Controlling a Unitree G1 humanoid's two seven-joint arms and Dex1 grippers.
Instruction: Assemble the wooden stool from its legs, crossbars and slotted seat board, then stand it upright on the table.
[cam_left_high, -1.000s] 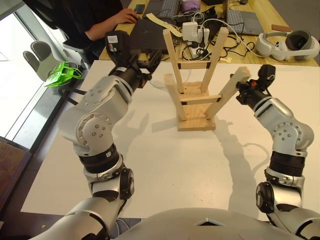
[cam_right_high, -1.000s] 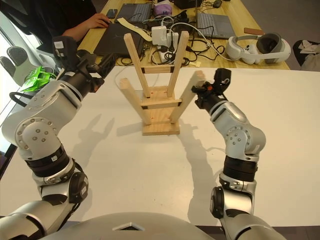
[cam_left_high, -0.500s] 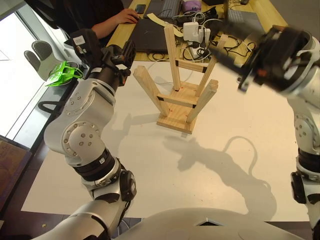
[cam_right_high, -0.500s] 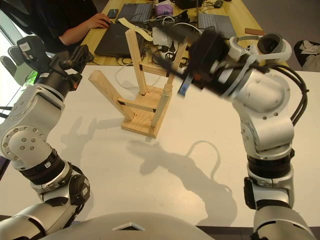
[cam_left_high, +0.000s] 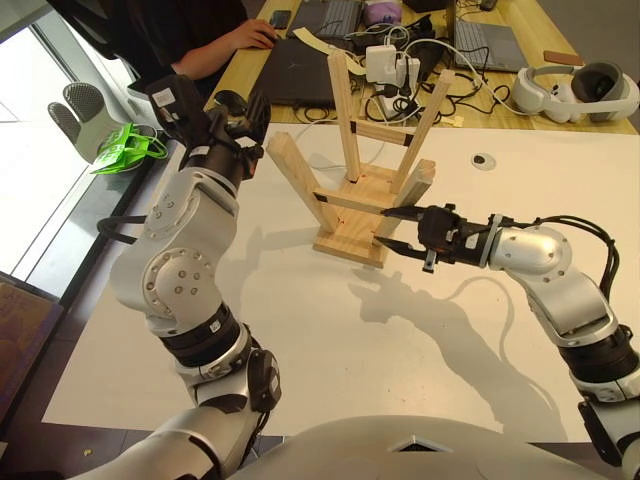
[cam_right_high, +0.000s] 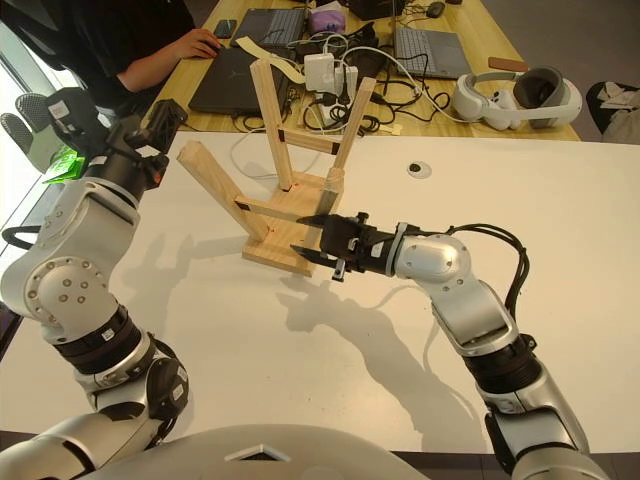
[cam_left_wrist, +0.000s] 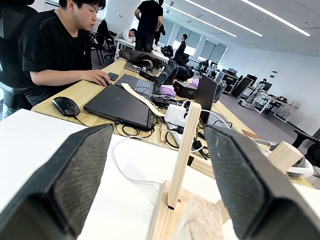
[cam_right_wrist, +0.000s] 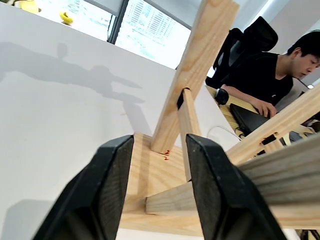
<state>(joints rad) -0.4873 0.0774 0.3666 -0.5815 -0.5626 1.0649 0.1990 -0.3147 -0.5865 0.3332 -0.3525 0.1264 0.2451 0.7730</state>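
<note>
The wooden stool (cam_left_high: 352, 245) rests upside down on the white table (cam_left_high: 330, 350), seat board flat and legs (cam_left_high: 343, 110) pointing up, joined by crossbars (cam_left_high: 383, 133). My right gripper (cam_left_high: 390, 228) is open, well above the table, its fingertips above the seat board by the upper part of a leg. In the right wrist view the pads (cam_right_wrist: 107, 190) frame the seat board (cam_right_wrist: 150, 175) and a leg. My left gripper (cam_left_high: 245, 112) is open and held up at the table's far left, just left of the splayed leg (cam_left_high: 298, 178), apart from it.
Behind the table stands a wooden desk (cam_left_high: 250, 70) with laptops, a power strip, cables and a white headset (cam_left_high: 575, 90); a person works there. A round grommet (cam_left_high: 484, 159) sits in the table at the back right. A green item (cam_left_high: 125, 148) lies off the left edge.
The stool turned and slid left. My right arm let go of the leg it held, swung up, then came down beside the upper part of a leg. My left gripper drew back left.
</note>
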